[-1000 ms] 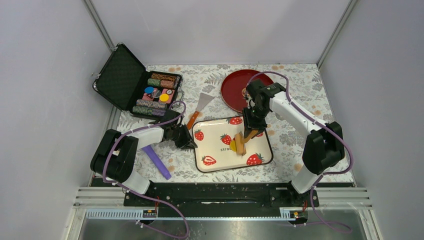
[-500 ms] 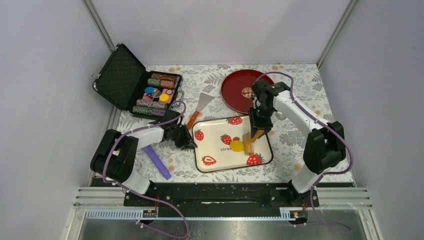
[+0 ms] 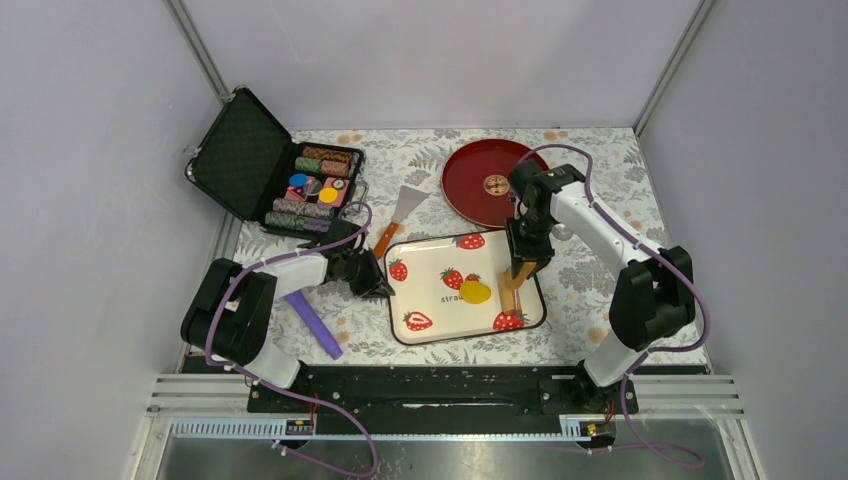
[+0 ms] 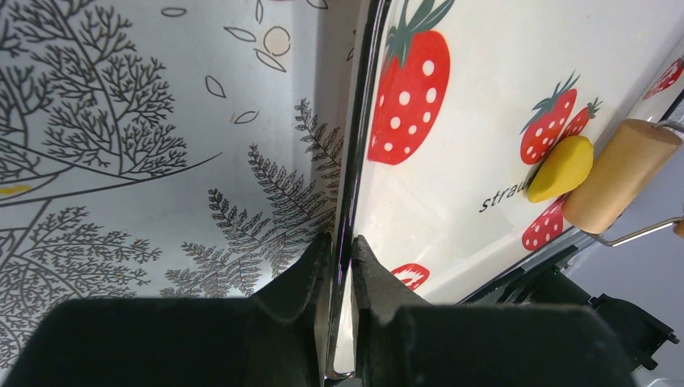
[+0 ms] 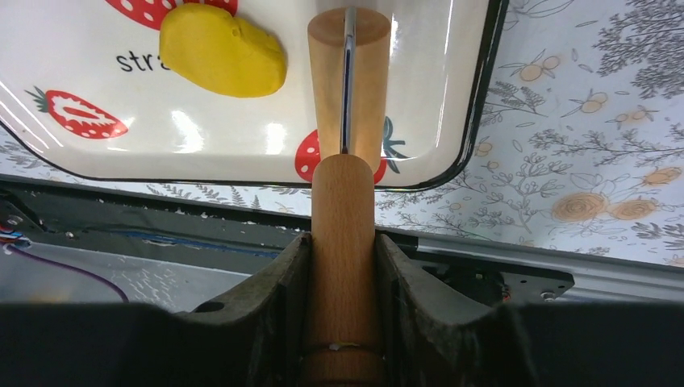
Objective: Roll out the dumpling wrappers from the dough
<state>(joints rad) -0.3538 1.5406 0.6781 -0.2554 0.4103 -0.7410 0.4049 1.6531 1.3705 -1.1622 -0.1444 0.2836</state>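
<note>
1. Tray. A strawberry-print tray (image 3: 445, 312) lies on the floral-covered table (image 3: 590, 250), in front of both arms.

2. Dough. The dough (image 5: 223, 50) rests on the tray floor, close to centre and slightly toward 3 o'clock. It is one rounded, thick yellow lump with a small notch in its edge. It is not a thin disc.

3. Rolling pin. A wooden rolling pin (image 3: 510, 295) sits at 3 o'clock from the dough. Its drum lies on the tray floor just beside the lump. Whether drum and dough touch cannot be determined.

4. Right hand. The right hand (image 5: 343, 250) is clamped on the pin's wooden handle, one finger on each side. The handle slopes up from the drum toward 1 o'clock in the overhead view.

5. Left hand. The left hand (image 4: 339, 258) is closed on the tray rim at the tray's 9 o'clock edge, with the rim pinched between its fingertips.

6. Other items, positions taken from the tray:
- red plate (image 3: 470, 195), 12 o'clock;
- open black case (image 3: 250, 160) of poker chips, 10 o'clock;
- spatula (image 3: 398, 215), 11 o'clock, near the tray corner;
- purple stick (image 3: 314, 323), 8 o'clock.
</note>
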